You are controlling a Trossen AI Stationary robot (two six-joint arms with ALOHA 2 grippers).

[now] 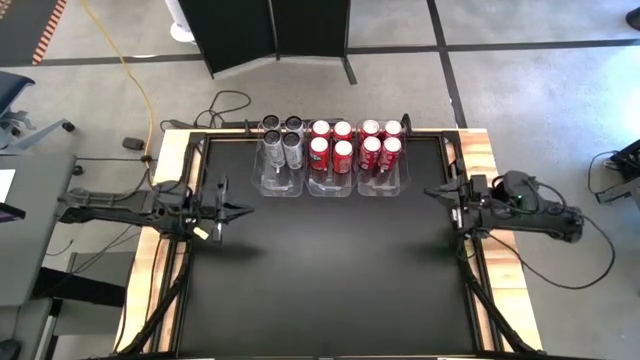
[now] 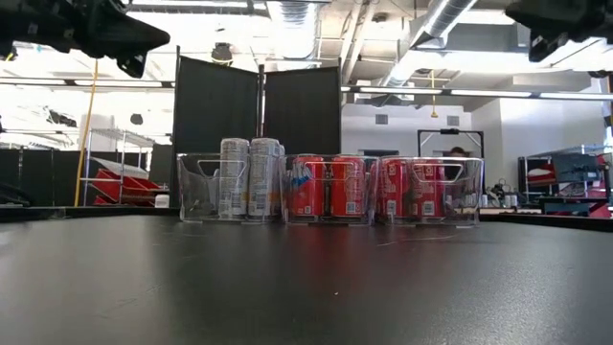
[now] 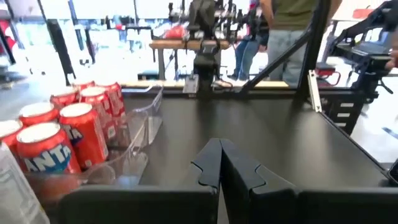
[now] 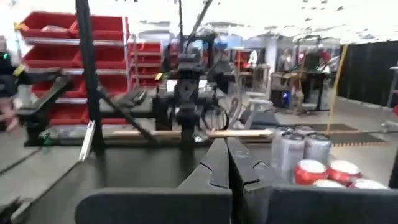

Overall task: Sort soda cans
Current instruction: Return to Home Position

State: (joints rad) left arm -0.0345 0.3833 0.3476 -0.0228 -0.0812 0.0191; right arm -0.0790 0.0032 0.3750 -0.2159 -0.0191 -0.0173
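Several silver-grey soda cans [image 1: 282,142] stand upright in the left clear bin [image 1: 279,185] at the table's far middle. Several red soda cans [image 1: 332,142] fill the middle bin [image 1: 329,188], and more red cans [image 1: 381,142] fill the right bin [image 1: 382,188]. My left gripper [image 1: 245,210] is shut and empty over the table's left edge, pointing level toward the right. My right gripper [image 1: 428,192] is shut and empty over the right edge, pointing left. Both hang well above the table and nearer than the bins.
The black table top [image 1: 330,280] lies bare between the two arms and toward the near edge. The three bins stand side by side in a row [image 2: 330,187]. A person [image 3: 286,31] stands in the room beyond the table's right side.
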